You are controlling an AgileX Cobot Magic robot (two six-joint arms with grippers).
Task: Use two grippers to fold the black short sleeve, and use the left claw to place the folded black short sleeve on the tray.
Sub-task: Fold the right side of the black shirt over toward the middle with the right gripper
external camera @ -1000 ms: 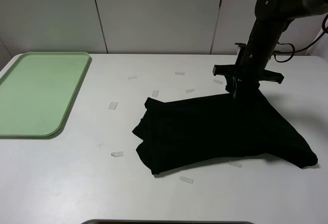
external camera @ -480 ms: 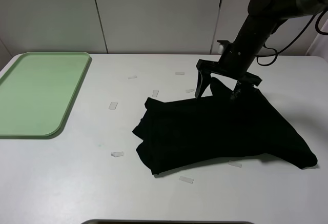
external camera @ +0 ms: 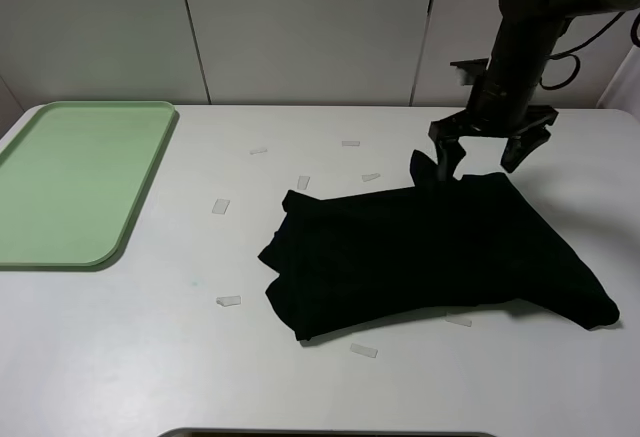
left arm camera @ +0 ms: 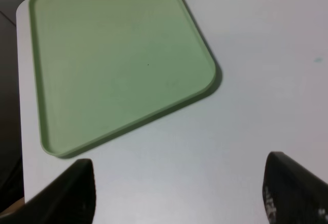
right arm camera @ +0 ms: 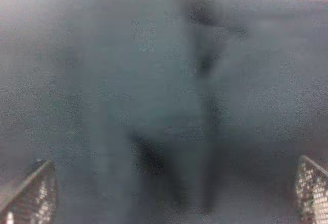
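Toward the front of the table (external camera: pixel 120 377), a few pale tape strips (external camera: pixel 228 301) lie loose. Just beyond them the black short sleeve (external camera: pixel 430 252) rests in a rumpled, partly doubled heap right of centre, well apart from the tray (external camera: pixel 70 182) at the left edge. Farther back, the right gripper (external camera: pixel 478 165) hangs over the shirt's far hem, jaws spread wide and holding nothing. Its wrist view shows only blurred dark cloth between the fingertips (right arm camera: pixel 31 193). The left gripper (left arm camera: pixel 184 193) does not appear in the exterior high view. Its own camera places it above bare table beside the tray, jaws apart and empty.

The step in hand is probably a fresh hold for the next fold. To do it well, each claw should pinch a matching corner of the far hem with all layers together. Both should then lift level and draw the cloth forward evenly, so the bundle ends compact enough for one claw to carry.
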